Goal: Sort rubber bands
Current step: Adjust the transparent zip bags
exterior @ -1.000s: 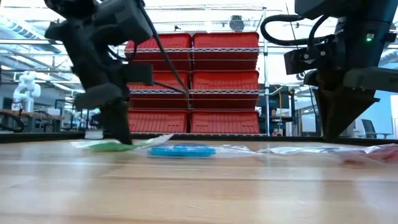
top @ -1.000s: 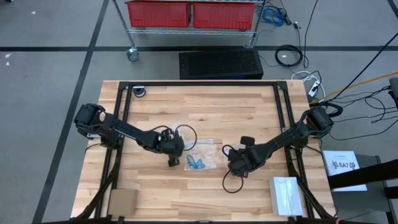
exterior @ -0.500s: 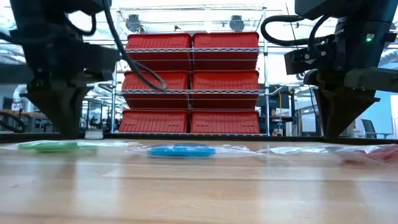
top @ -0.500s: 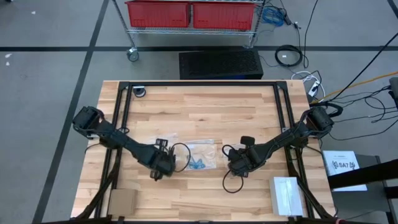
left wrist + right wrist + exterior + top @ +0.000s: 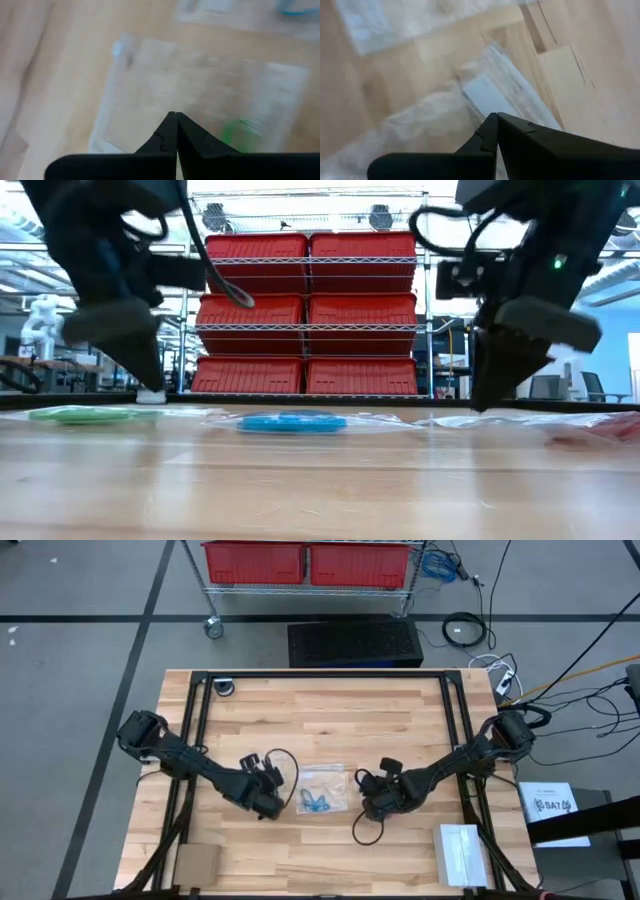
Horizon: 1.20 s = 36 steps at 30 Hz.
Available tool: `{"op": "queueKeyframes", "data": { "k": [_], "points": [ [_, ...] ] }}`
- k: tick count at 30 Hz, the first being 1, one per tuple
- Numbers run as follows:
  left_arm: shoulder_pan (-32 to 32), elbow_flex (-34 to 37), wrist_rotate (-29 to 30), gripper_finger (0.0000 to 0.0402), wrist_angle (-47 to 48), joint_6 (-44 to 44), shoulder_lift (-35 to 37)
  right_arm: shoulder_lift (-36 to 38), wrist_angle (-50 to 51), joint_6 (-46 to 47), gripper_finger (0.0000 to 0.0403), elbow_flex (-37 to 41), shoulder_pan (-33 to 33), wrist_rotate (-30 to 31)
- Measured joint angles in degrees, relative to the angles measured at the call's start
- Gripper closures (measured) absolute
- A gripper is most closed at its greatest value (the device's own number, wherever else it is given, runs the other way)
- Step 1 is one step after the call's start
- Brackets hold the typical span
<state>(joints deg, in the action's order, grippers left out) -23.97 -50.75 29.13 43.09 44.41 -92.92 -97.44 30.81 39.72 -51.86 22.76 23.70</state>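
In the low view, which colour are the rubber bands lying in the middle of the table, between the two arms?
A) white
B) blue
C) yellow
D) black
B: the low view shows a flat heap of blue rubber bands inside a clear bag on the wooden table, between the left gripper and the right gripper; a green heap lies off to the side.

Grey floor with dark stripes — wire rack holding red bins behind wooden table.
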Motion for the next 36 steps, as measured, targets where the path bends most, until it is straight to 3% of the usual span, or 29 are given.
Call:
{"op": "queueKeyframes", "data": {
  "k": [12, 24, 36],
  "points": [
    [4.07, 10.03, 0.66, 0.0397, -17.8, -10.4, 0.22, -1.36, -4.54, 3.31, 0.0403, 3.33, -2.84, 1.33],
    [3.32, 10.15, 0.71, 0.0397, -20.15, -15.28, 0.14, -1.58, -2.53, 8.91, 0.0403, 3.52, -4.63, 4.86],
    [3.19, 10.28, 1.56, 0.0397, -20.09, -16.23, 2.6, 2.88, -5.51, 0.24, 0.0403, 3.63, -5.7, 9.05]
  ]
}}
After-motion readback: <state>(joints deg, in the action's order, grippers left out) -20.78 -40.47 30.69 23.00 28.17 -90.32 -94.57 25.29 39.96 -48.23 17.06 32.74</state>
